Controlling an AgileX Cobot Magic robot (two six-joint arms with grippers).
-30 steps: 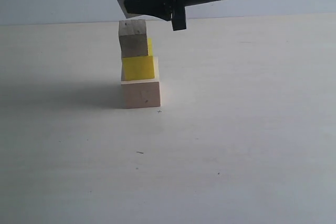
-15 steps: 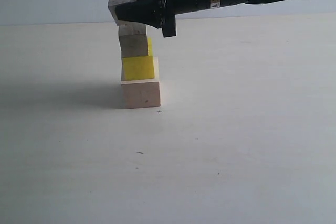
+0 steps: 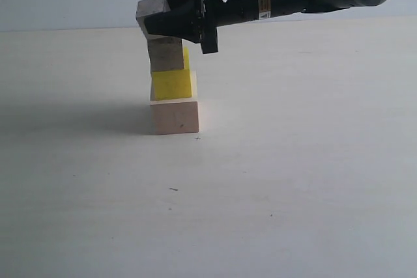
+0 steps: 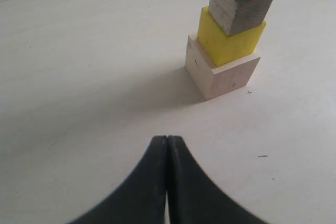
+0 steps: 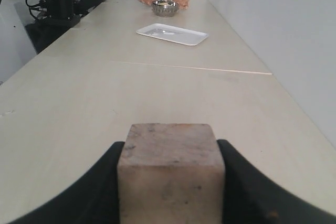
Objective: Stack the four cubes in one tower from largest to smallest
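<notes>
Right claw [image 3: 152,21] gripping smallest pale bare-wood cube [image 3: 147,16], just over three-cube pale-and-yellow tower [image 3: 172,84] on far-left tabletop [image 3: 293,161] | left claw [image 4: 167,149] closed, empty | cube seems light, rigid, not slippery; hold opposite flat sides.

even bright light, soft shadow leftward, sharp

The large cube [image 3: 174,116] is pale bare wood, smooth and matt. The yellow cube [image 3: 172,84] on top of it has an even matt coat. The small cube [image 4: 239,9] shows banded grain; the smallest cube [image 5: 171,174] looks rough and scuffed. The fingers [image 5: 252,192] are smooth black. The surface [image 3: 293,161] is pale, matt, smooth
</notes>
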